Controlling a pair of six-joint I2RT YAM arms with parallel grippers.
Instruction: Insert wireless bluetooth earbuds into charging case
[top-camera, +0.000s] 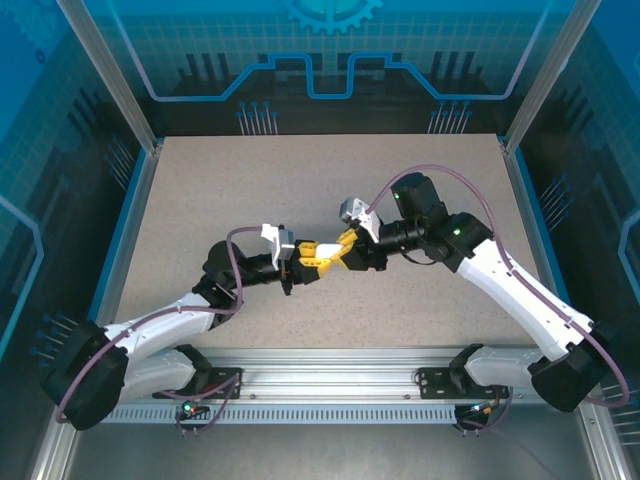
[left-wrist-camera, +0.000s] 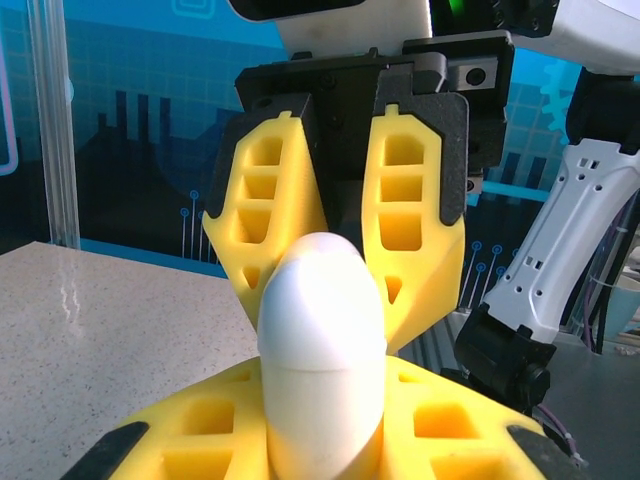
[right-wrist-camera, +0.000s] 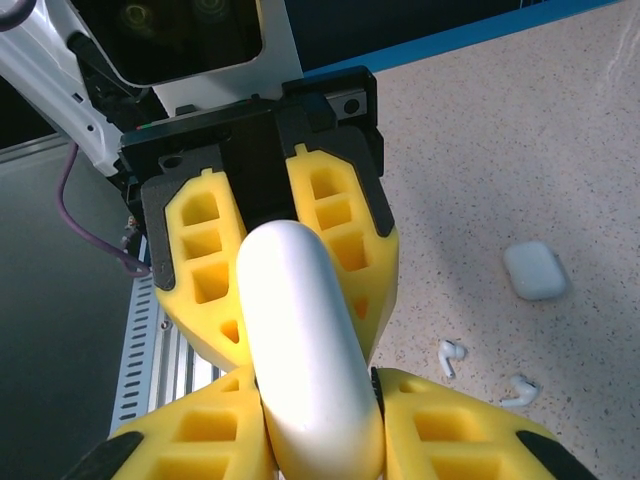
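- Two robot arms meet over the middle of a speckled beige tabletop (top-camera: 200, 200). The left gripper (top-camera: 306, 258) and right gripper (top-camera: 343, 248) point nose to nose.
- A white pebble-shaped plastic charging case (left-wrist-camera: 322, 340) is held between them, lifted off the surface with its lid shut. The left gripper's yellow ribbed jaws are clamped on one end, and the right gripper's matching jaws are clamped on the other.
- In the right wrist view, two white stemmed plastic earbuds (right-wrist-camera: 451, 356) lie loose on the tabletop close to each other. They are outside any case.
- A second white rounded plastic case (right-wrist-camera: 535, 270) rests closed on the surface near the earbuds without touching them.
- The tabletop has blue trim along its sides, and a slotted aluminium rail (top-camera: 330, 385) carrying both arm bases runs along its near edge.
- Blue translucent wall panels (top-camera: 330, 60) printed with circuit lines and a gear motif enclose the cell. They are framed by slanted aluminium posts (top-camera: 110, 70).
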